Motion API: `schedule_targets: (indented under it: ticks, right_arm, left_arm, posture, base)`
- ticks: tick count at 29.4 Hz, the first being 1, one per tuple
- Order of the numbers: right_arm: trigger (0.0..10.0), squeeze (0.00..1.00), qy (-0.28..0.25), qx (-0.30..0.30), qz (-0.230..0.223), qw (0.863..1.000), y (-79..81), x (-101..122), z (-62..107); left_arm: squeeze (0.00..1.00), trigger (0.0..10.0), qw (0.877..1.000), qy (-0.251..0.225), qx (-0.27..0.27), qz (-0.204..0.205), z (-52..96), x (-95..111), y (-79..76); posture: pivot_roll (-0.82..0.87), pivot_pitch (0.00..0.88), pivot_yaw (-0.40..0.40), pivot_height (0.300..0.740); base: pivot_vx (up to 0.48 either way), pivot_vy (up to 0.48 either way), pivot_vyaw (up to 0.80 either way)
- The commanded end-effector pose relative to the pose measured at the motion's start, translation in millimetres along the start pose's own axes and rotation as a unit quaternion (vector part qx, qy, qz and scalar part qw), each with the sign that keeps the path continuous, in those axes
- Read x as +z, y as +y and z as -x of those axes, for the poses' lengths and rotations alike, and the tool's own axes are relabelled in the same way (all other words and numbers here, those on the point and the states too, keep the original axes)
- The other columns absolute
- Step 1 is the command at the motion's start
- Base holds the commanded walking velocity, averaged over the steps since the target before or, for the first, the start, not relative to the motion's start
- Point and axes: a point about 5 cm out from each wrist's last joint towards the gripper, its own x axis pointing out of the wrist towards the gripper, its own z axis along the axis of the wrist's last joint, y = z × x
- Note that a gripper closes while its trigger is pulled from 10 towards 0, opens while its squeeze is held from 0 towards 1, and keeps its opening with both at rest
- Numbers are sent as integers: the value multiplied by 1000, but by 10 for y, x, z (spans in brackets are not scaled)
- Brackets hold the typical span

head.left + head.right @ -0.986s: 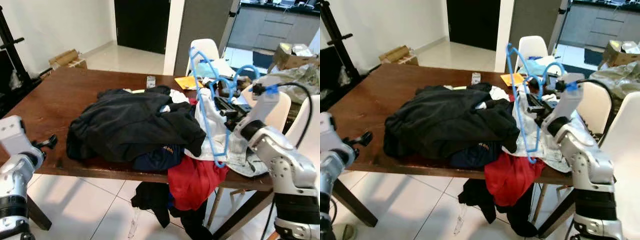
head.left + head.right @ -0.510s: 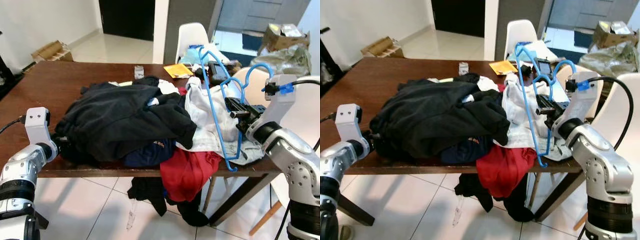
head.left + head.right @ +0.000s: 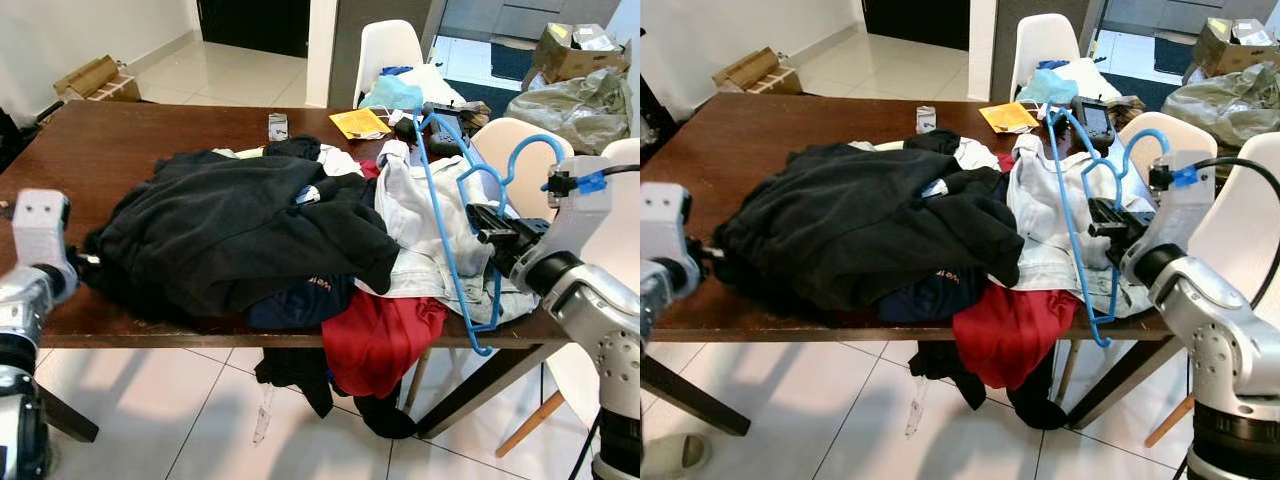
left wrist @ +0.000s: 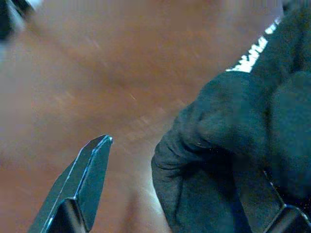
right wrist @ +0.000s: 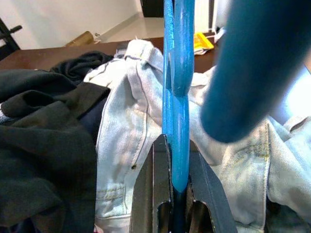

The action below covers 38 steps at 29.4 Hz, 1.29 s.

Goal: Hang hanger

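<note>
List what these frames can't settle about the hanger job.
- Rail or hook for the blue hanger: none seen in either eye view.
- Left gripper: one finger is buried under the black garment in the blurred left wrist view.
- Hanger's hook: out of focus in the right wrist view, where the right gripper clamps another part of the hanger.

Clothes pile (image 3: 270,240) swamps the table's middle, bare wooden table (image 3: 110,140) open along the far left side, while white chairs (image 3: 1240,230) and the blue hanger (image 3: 455,240) crowd the right edge.
</note>
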Motion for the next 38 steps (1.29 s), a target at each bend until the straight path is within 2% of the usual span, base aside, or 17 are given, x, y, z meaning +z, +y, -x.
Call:
schedule_targets:
  ticks: [1,5,9,10,11,12,27,29,30,31,32,33,34,35,36,37,38]
  right_arm:
    - [10000,0,-3,1,1,1000,19,20,31]
    - [10000,0,-5,1,2,1000,26,40,24]
    - [10000,0,-8,-1,9,1000,17,95,38]
    - [10000,0,-9,-3,11,1000,9,120,49]
    - [10000,0,-9,-3,11,1000,9,120,49]
    - [10000,0,-13,-10,16,1000,-18,167,69]
    - [10000,0,-17,-20,23,999,-68,224,68]
    - [10000,0,-20,-20,19,999,-63,220,51]
    - [10000,0,-23,-16,14,999,-49,215,36]
    - [10000,0,-23,-16,14,999,-49,215,36]
    - [10000,0,-28,-10,8,1000,-31,213,25]
    - [10000,0,-28,-10,8,1000,-31,213,25]
    - [10000,0,-33,-5,2,999,-18,212,20]
    - [10000,0,-39,0,-7,999,-1,205,5]
    - [10000,0,-39,0,-7,999,-1,205,5]
    - [10000,0,-45,3,-15,999,8,204,-4]
    - [10000,0,-49,5,-19,999,12,203,-10]
  left_arm:
    - [0,10000,999,-9,16,-36,8,62,81]
    - [0,10000,999,-21,14,-46,-8,106,59]
    - [0,10000,999,-21,-17,-28,-53,52,-123]
    - [0,980,999,-20,-31,-22,-67,26,-202]
    - [0,980,999,-20,-31,-22,-67,26,-202]
    - [0,0,998,-18,-54,-5,-86,-17,-328]
    - [0,0,998,-15,-58,22,-97,-36,-362]
    - [0,0,995,-29,-82,54,-115,55,-390]
    - [0,0,988,-48,-124,81,-131,161,-463]
    - [0,0,988,-48,-124,81,-131,161,-463]
    - [0,0,972,-80,-191,114,-135,344,-568]
    - [0,0,972,-80,-191,114,-135,344,-568]
    - [0,0,952,-111,-253,133,-113,521,-656]
    - [0,0,920,-159,-327,148,-30,813,-714]
    - [0,0,920,-159,-327,148,-30,813,-714]
    - [0,0,890,-201,-382,148,86,1076,-742]
    - [0,0,869,-231,-414,142,195,1273,-747]
  posture:
    - [-18,143,-25,740]
    - [-22,142,-29,740]
    - [-47,138,-30,740]
    - [-55,137,-32,740]
    - [-55,137,-32,740]
    - [-72,136,-33,740]
    - [-73,126,-39,740]
    - [-65,115,-36,740]
    - [-54,103,-28,740]
    - [-54,103,-28,740]
    - [-48,97,-24,740]
    - [-48,97,-24,740]
    - [-47,94,-22,740]
    - [-25,72,-8,740]
    - [-25,72,-8,740]
    - [-22,69,-6,740]
    - [-20,66,-4,740]
  base:
    - [0,0,0]
    - [0,0,0]
    - [0,0,0]
    - [0,0,0]
    - [0,0,0]
    - [0,0,0]
    - [0,0,0]
    - [0,0,0]
    - [0,0,0]
    - [0,0,0]
    - [0,0,0]
    - [0,0,0]
    - [0,0,0]
    - [0,0,0]
    - [0,0,0]
    - [0,0,0]
    - [0,0,0]
